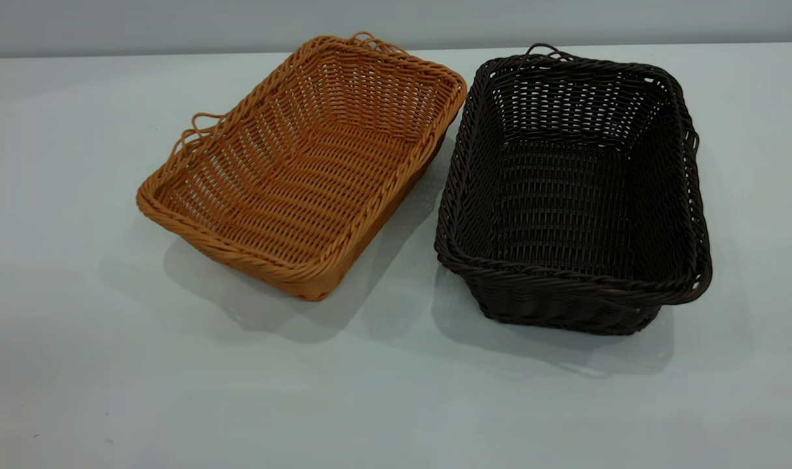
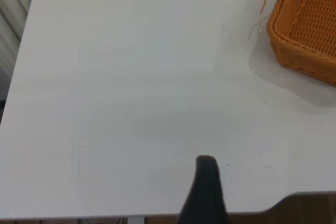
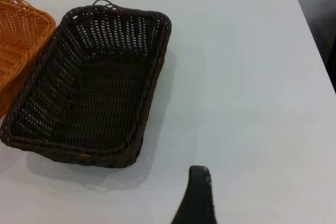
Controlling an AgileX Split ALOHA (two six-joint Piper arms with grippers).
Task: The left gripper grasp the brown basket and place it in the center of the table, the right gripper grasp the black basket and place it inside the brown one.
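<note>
The brown basket [image 1: 305,163] is orange-tan wicker and sits left of centre on the white table [image 1: 109,391], turned at an angle. Its corner shows in the left wrist view [image 2: 307,30]. The black basket [image 1: 575,189] stands just right of it, deeper and empty, and shows in the right wrist view [image 3: 89,87]. Neither gripper is in the exterior view. My left gripper [image 2: 252,182] hangs over bare table far from the brown basket; one black finger [image 2: 206,182] shows with open space beside it. My right gripper [image 3: 247,192] hovers beside the black basket, one finger [image 3: 198,192] showing. Both are empty.
The two baskets nearly touch at their far corners. The table's edge [image 2: 294,198] is close to the left gripper. The table's right edge [image 3: 315,40] lies beyond the black basket.
</note>
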